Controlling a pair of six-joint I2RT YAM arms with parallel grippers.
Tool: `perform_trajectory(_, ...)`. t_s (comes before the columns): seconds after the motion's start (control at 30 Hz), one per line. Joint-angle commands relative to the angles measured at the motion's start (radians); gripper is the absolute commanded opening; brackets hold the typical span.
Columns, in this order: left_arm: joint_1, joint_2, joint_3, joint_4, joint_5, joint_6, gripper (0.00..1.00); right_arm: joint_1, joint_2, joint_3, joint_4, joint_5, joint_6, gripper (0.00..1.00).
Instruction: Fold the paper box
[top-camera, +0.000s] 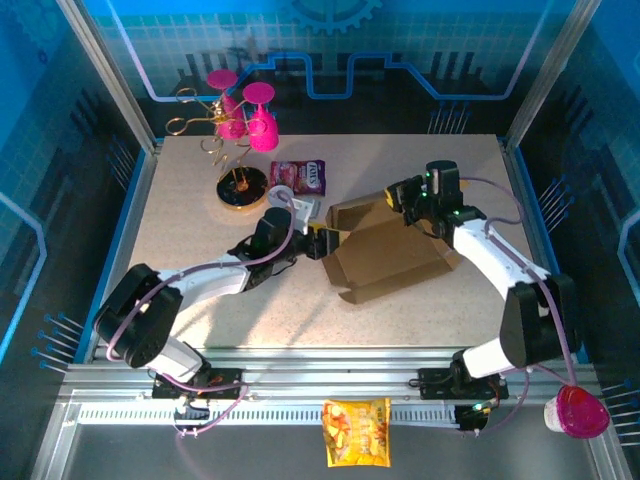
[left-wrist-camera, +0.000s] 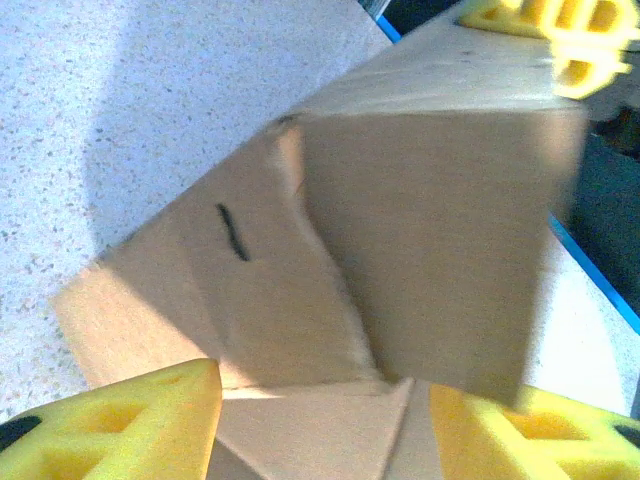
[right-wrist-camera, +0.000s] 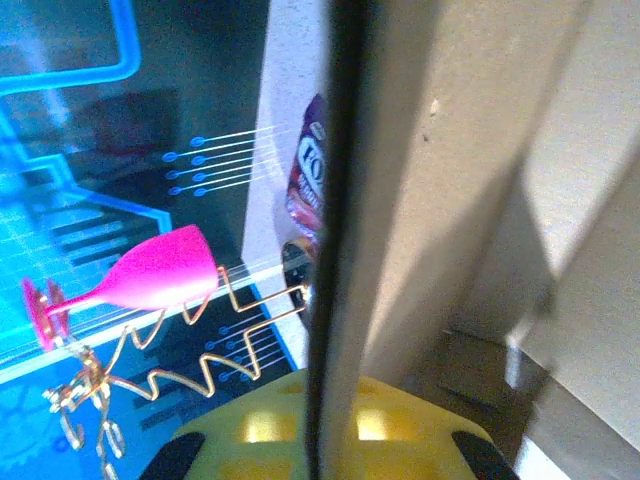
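**A:** Where do we have the paper box (top-camera: 390, 262)?

**B:** It sits on the table (top-camera: 200, 200) between our two tools, open side up. The left gripper (top-camera: 325, 243) is at one end of it and the right gripper (top-camera: 400, 193) at the raised panel on its far side.

**A:** And the tools themselves?

**B:** The right one is closed flat on that panel. In its wrist view we see the cardboard edge-on, running straight down into the yellow finger (right-wrist-camera: 330, 430). The left one stands about half open, with a folded corner of the box between its fingers (left-wrist-camera: 120, 420). Whether the pads press it, we cannot tell.

**A:** How do we expect it to handle?

**B:** We judge it light, and stiff across each panel but willing along the creases. It should slide on the table if pushed from one side only. We'd pinch a panel's free edge, away from the crease, and brace the base with the other tool.

**A:** Its lie?

**B:** The long axis seems to run from the left gripper's tips away under the right forearm, slanted to the table edge.
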Motion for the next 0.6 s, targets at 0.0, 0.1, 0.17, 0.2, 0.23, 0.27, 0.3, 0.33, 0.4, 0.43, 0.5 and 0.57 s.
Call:
perform_trajectory(0.0,0.007,-0.056,0.0,-0.066,0.055,0.035,0.58,0.001,0.098,0.075,0.019,0.016,-0.03,0.0)
perform_trajectory(0.1,0.019,-0.06,-0.001,-0.106,0.047,0.047,0.58,0.001,0.184,0.122,0.07,-0.002,-0.043,0.0)
perform_trajectory(0.17,0.042,-0.061,-0.013,-0.09,0.041,0.041,0.58,0.002,0.219,0.134,0.093,-0.015,-0.045,0.0)
perform_trajectory(0.2,0.056,-0.061,-0.018,-0.082,0.041,0.033,0.58,0.001,0.23,0.133,0.104,-0.018,-0.047,0.0)
perform_trajectory(0.23,0.069,-0.058,-0.02,-0.076,0.042,0.028,0.58,0.001,0.236,0.128,0.119,-0.02,-0.051,0.0)
perform_trajectory(0.27,0.078,-0.056,-0.019,-0.073,0.042,0.027,0.58,0.001,0.24,0.121,0.132,-0.024,-0.054,0.0)
perform_trajectory(0.3,0.087,-0.051,-0.018,-0.069,0.042,0.025,0.58,0.001,0.242,0.115,0.144,-0.027,-0.058,0.0)
perform_trajectory(0.33,0.095,-0.045,-0.015,-0.066,0.047,0.025,0.57,-0.001,0.242,0.105,0.166,-0.032,-0.061,0.0)
perform_trajectory(0.4,0.106,-0.042,-0.009,-0.066,0.046,0.026,0.57,-0.002,0.242,0.094,0.181,-0.041,-0.068,0.0)
perform_trajectory(0.43,0.112,-0.044,-0.01,-0.061,0.046,0.022,0.57,-0.005,0.239,0.087,0.189,-0.045,-0.07,0.0)
perform_trajectory(0.5,0.123,-0.054,-0.012,-0.054,0.046,0.019,0.57,-0.012,0.236,0.074,0.211,-0.054,-0.074,0.0)
perform_trajectory(0.57,0.133,-0.065,-0.015,-0.055,0.045,0.018,0.57,-0.02,0.232,0.059,0.24,-0.066,-0.077,0.0)
